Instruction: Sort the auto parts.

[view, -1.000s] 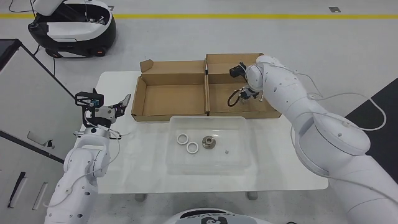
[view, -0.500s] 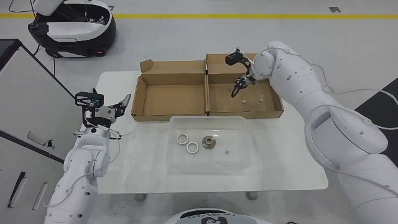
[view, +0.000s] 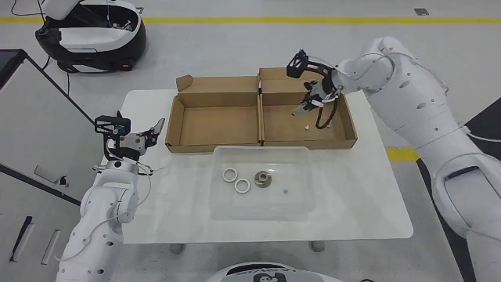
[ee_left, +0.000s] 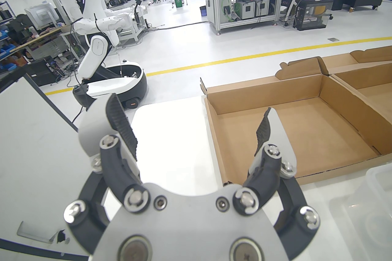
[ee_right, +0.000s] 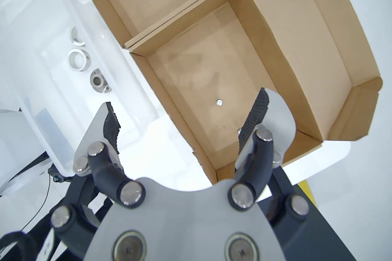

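Now the R arm's fingers [ee_right: 258,113] hang spread wide w/ nothing in them, over the right box [ee_right: 266,39]. Two tiny parts lie on that box's floor. So I think a drop-off is done & picking the nxt part is the step in hand.

The parts left to sort sit in the clear bin [view: 301,204], just in front of the boxes. They are two white rings [view: 229,175] side by side, a grey metal part [view: 262,179] just beside them, & one tiny bit [view: 286,191] a little apart.

The nxt move prob. needs the R arm to rise over the box's front wall, cross to the bin, dip in & close on one piece. The tiny bit looks hard to pinch. The rings & metal part sit close, so the fingers could bump a neighbour. The bin's own wall is in the way too.

The left box [view: 215,117] stands touching the right one. The L arm's fingers [ee_left: 121,121] are spread too, holding nothing. They are by the counter's [view: 180,204] left edge, well apart from the bin, so not in the way.
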Available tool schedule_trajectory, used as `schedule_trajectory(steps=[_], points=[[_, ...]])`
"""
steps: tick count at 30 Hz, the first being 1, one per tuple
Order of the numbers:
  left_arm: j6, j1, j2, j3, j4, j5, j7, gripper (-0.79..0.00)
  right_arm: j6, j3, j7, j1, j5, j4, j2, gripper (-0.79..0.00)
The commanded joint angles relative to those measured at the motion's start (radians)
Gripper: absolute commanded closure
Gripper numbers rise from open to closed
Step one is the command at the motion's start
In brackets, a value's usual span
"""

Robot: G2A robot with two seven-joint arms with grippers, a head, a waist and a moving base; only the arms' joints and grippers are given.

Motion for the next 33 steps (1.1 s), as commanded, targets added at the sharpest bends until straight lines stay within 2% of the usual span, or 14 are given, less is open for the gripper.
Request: schedule_trajectory(steps=[1,4,8,15,23,33], points=[[0.0,0.0,0.0,0.0,0.0,0.0,0.0,-0.785,0.04,0.058,0.04,-0.067,0.006,-0.186,0.054,-0.785],[0.0,0.0,0.0,0.0,0.0,0.0,0.0,-0.785,0.087,0.115,0.087,-0.149,0.024,-0.375,0.118,-0.785],[0.0,0.0,0.0,0.0,0.0,0.0,0.0,-0.785,0.123,0.141,0.123,-0.206,0.039,-0.538,0.177,-0.785],[0.0,0.0,0.0,0.0,0.0,0.0,0.0,-0.785,0.168,0.061,0.168,-0.181,0.058,-0.687,0.24,-0.785],[0.0,0.0,0.0,0.0,0.0,0.0,0.0,-0.785,0.213,-0.119,0.213,-0.027,0.116,-0.742,0.266,-0.785],[0.0,0.0,0.0,0.0,0.0,0.0,0.0,-0.785,0.245,-0.307,0.238,0.044,0.072,-0.74,0.238,-0.785]])
